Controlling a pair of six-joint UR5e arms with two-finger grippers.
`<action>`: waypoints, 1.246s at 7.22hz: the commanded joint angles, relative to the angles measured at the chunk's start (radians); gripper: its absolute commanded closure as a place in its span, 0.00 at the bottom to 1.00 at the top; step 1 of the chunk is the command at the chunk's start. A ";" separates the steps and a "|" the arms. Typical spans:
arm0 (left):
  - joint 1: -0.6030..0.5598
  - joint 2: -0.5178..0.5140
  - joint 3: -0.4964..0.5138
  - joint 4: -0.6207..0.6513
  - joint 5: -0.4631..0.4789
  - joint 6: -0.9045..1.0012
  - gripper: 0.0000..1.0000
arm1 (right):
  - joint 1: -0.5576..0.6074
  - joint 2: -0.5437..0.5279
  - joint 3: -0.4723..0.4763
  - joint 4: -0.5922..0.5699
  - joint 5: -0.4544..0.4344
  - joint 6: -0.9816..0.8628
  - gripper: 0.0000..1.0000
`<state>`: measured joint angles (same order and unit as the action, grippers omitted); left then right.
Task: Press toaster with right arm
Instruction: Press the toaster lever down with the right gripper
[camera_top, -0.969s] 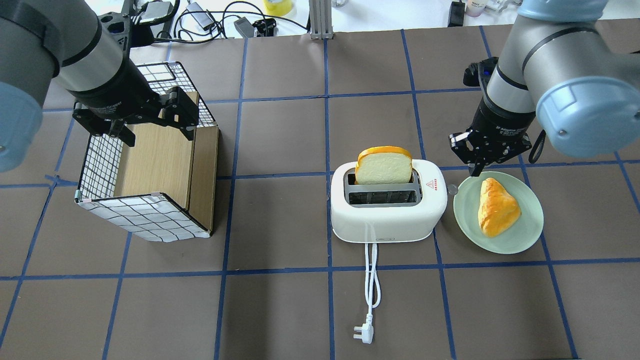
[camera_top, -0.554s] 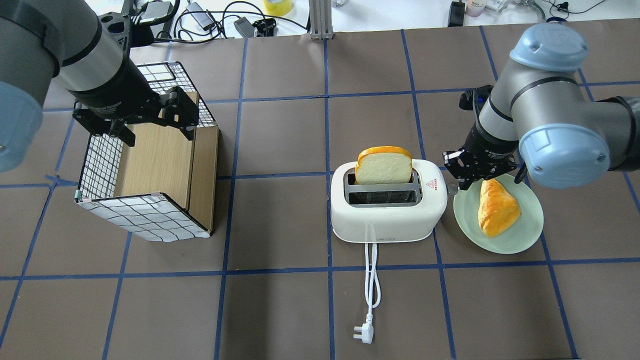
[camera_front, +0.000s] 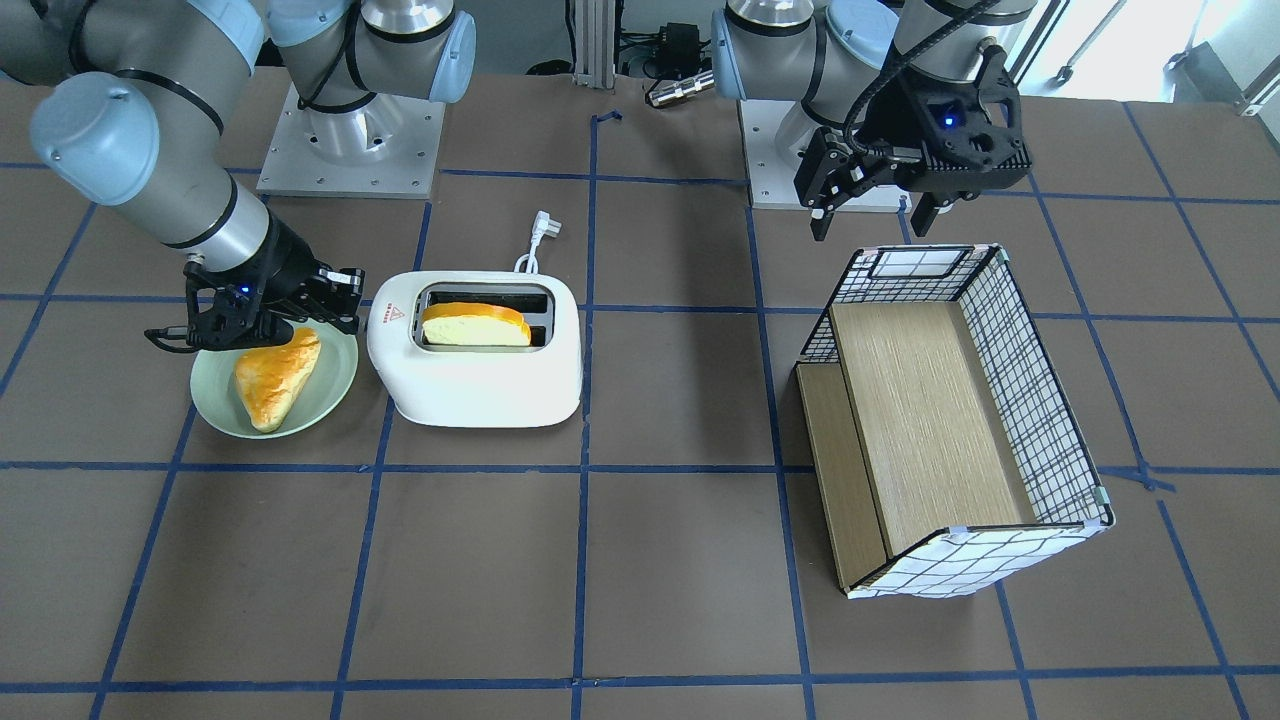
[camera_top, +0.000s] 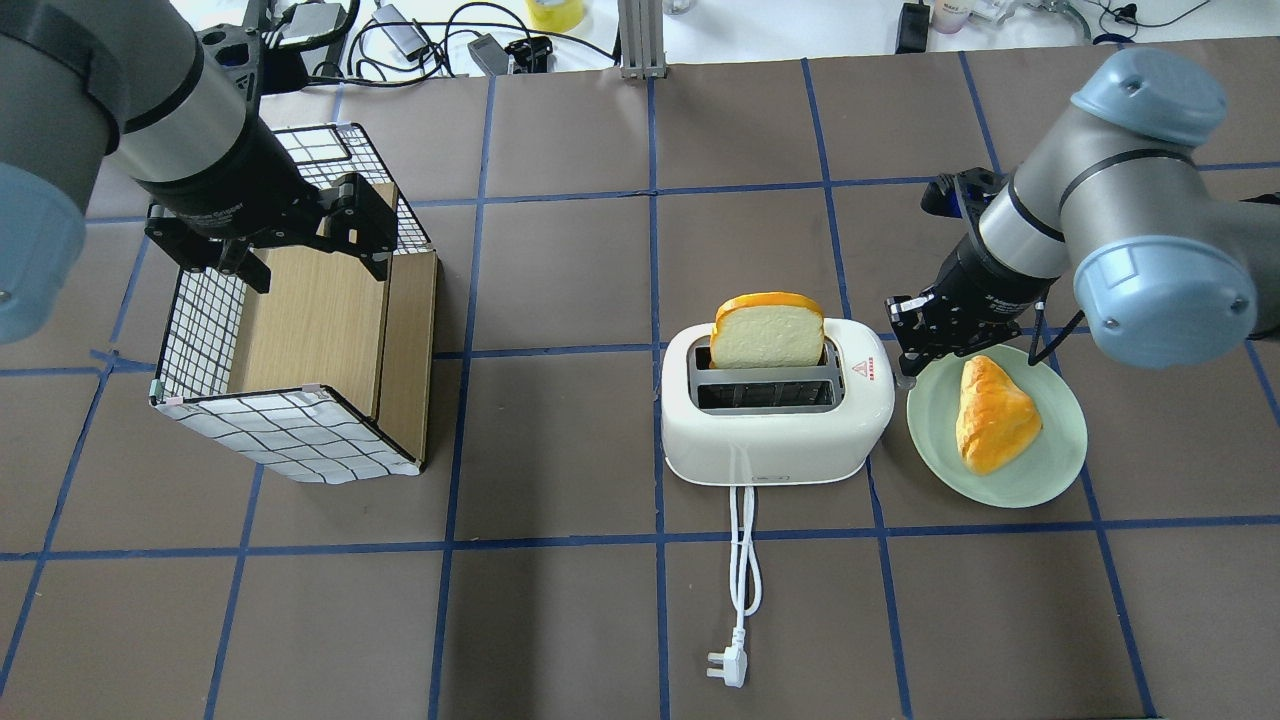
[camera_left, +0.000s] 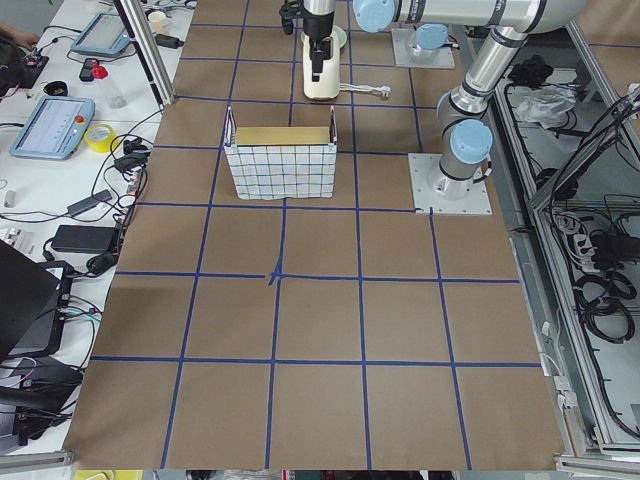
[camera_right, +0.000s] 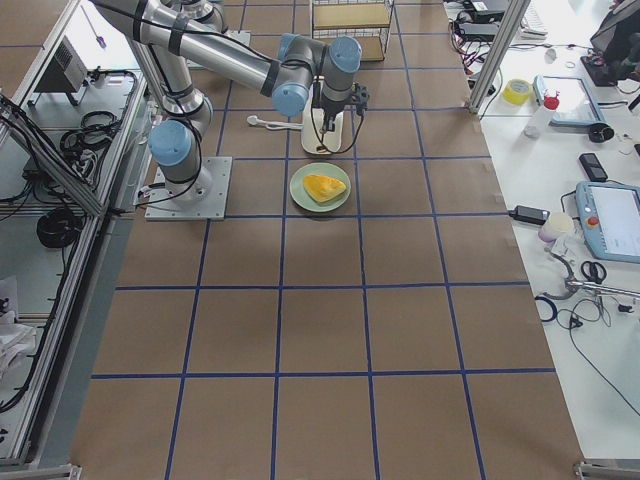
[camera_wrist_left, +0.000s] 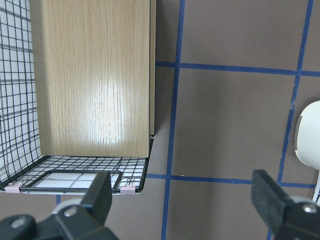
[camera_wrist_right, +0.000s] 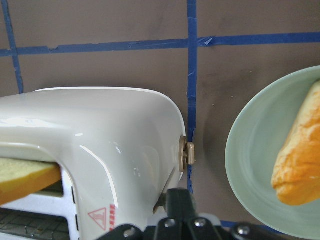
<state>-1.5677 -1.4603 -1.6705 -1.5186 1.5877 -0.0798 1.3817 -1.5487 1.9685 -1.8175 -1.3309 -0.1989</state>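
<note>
2 arms are seen: the right arm (camera_top: 1100, 230) enters from the right of the overhead view, the left arm (camera_top: 150, 110) from the upper left. 1 toaster (camera_top: 775, 435) is placed at the centre of the frame, right of the middle. 1 bread slice (camera_top: 765, 340) is stood upright in its far slot and rises above the top; the near slot is seen bare. 1 white cord (camera_top: 742, 560) is run from the toaster toward the bottom edge and is ended by 1 plug (camera_top: 727, 668). 1 green plate (camera_top: 1020, 480) is set just right of the toaster, and 1 pastry (camera_top: 990, 415) is laid on it. 1 wire basket (camera_top: 290, 430) with a wooden liner is found at the left.

The right gripper (camera_top: 908, 362) is held with its fingers pressed together, between toaster and plate, at the toaster's right end. In the right wrist view 1 tan knob (camera_wrist_right: 186, 153) is shown on that end, just above the fingers; contact cannot be told. The left gripper (camera_wrist_left: 182, 190) is spread wide above the basket and nothing is held.

The table (camera_top: 560, 600) is covered in dull brown sheet and is divided into squares by blue tape. Along the top edge a white bench is strewn with black cables.
</note>
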 joint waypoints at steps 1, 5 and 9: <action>0.000 0.000 0.000 0.000 0.000 0.000 0.00 | -0.046 -0.004 0.009 0.020 0.061 -0.048 1.00; 0.000 0.000 0.000 0.000 0.000 0.000 0.00 | -0.049 0.001 0.030 0.020 0.059 -0.080 1.00; 0.000 0.000 0.000 0.000 0.000 0.000 0.00 | -0.056 0.042 0.044 0.000 0.065 -0.079 1.00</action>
<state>-1.5677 -1.4604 -1.6705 -1.5186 1.5876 -0.0798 1.3262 -1.5207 2.0094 -1.8105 -1.2683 -0.2780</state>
